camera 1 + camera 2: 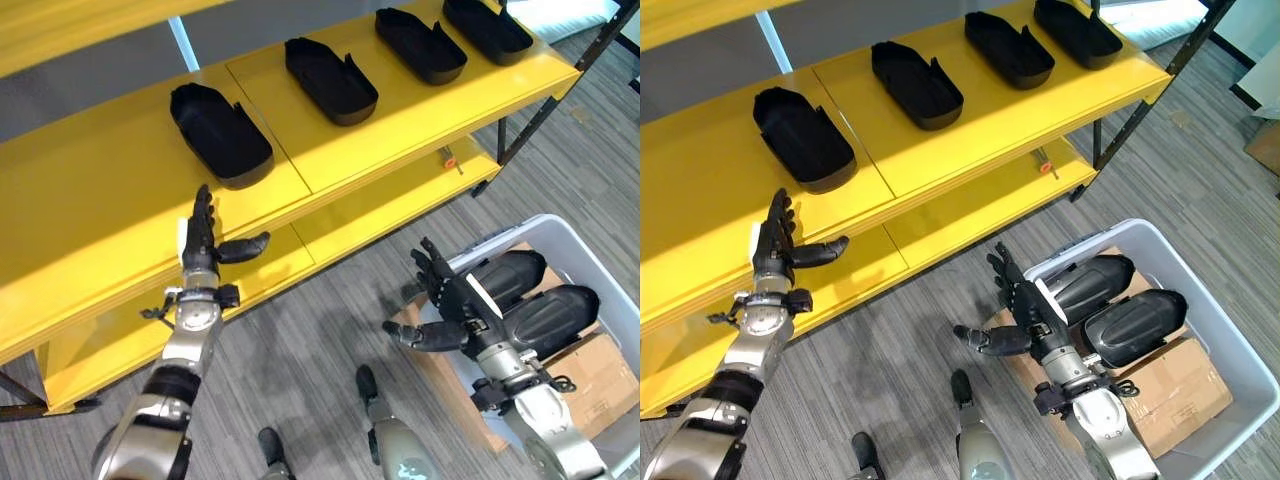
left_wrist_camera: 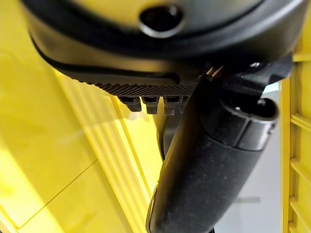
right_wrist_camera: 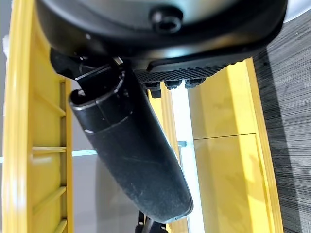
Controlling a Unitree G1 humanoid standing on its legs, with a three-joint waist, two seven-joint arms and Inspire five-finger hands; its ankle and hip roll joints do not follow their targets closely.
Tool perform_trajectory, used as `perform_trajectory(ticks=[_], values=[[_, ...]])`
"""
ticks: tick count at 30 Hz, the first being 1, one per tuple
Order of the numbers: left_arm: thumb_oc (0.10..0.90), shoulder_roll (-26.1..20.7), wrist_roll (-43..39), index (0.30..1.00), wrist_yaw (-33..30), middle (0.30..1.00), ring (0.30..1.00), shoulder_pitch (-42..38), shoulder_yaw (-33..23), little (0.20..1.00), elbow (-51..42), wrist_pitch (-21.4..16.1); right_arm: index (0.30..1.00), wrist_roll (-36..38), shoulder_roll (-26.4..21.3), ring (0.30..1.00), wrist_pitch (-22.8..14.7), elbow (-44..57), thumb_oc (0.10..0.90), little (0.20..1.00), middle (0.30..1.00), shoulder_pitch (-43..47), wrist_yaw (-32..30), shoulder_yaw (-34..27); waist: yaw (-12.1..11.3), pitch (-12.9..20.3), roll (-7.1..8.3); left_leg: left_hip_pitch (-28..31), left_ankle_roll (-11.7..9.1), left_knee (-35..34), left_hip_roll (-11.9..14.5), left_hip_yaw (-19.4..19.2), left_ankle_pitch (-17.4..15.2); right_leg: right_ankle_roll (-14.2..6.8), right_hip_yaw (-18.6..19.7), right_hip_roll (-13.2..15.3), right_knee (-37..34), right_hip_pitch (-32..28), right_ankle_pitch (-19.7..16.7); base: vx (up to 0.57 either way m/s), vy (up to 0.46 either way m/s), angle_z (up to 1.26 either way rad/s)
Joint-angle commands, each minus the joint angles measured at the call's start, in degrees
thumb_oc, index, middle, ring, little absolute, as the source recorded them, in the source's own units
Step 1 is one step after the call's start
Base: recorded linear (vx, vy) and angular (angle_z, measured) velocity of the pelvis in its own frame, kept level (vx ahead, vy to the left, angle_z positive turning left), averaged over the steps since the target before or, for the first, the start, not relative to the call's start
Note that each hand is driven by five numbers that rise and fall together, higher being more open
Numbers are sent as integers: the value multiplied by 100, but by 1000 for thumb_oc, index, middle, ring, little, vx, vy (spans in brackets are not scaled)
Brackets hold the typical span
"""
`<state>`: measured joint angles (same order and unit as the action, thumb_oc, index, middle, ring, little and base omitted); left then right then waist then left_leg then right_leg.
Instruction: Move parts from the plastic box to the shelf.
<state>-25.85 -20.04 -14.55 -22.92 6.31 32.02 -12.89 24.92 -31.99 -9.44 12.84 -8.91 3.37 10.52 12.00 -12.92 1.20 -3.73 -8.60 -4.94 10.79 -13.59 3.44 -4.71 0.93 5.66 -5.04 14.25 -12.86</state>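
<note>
Four black oblong moulded plastic parts sit in a row on the yellow shelf [image 1: 120, 200] top board, open side up: nearest one [image 1: 220, 133], next [image 1: 330, 80], third [image 1: 420, 45], far one [image 1: 487, 27] at the shelf end. Two more black rounded parts, one [image 1: 1087, 283] and the other [image 1: 1137, 326], lie side by side in the translucent white plastic box [image 1: 1230, 340] on the grey floor, resting on brown cardboard [image 1: 1175, 392].

Left hand [image 1: 205, 245] raised over the shelf front edge, just below the nearest shelf part, not touching it; fingers straight and pointing up the shelf, thumb stuck out sideways, holding nothing. Left wrist view shows the thumb [image 2: 204, 170] over yellow boards.

Right hand [image 1: 1025, 310] at the box's near rim, beside the part closest to it; fingers spread and extended, thumb out to the side, nothing gripped. Contact with that part is hard to tell. Right wrist view shows the thumb [image 3: 131, 150] against shelf boards.

A small orange-tipped item [image 1: 449, 160] lies on the lower shelf board.
</note>
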Motion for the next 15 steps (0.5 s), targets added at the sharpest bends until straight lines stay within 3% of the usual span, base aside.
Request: perform_trajectory(ticks=[1, 9, 15], values=[[900, -63, -121, 1000, 111, 1000, 1000, 392, -205, 1000, 174, -27, 1000, 69, 12, 1000, -455, 661, 900, 1000, 1000, 252, 7, -594, -164, 205, 97, 460, 127, -6, 95, 190, -105, -490, 68, 517, 24, -171, -15, -9, 20, 6], [900, 256, -396, 1000, 689, 1000, 1000, 2009, -503, 1000, -1131, -29, 1000, -117, 181, 1000, -323, 530, 900, 1000, 1000, 264, 21, -815, -462, 492, 50, 609, 282, -6, -94, 385, -202, -539, -126, 703, 4, -555, 35, 7, 48, 12], [900, 328, -673, 1000, 1175, 1000, 1000, 2862, -423, 1000, -1980, 45, 1000, -16, 312, 1000, -231, 408, 900, 1000, 1000, 197, 27, -902, -627, 635, 59, 719, 424, -6, -272, 536, -281, -608, -262, 888, 4, -751, 37, -8, 62, 21]])
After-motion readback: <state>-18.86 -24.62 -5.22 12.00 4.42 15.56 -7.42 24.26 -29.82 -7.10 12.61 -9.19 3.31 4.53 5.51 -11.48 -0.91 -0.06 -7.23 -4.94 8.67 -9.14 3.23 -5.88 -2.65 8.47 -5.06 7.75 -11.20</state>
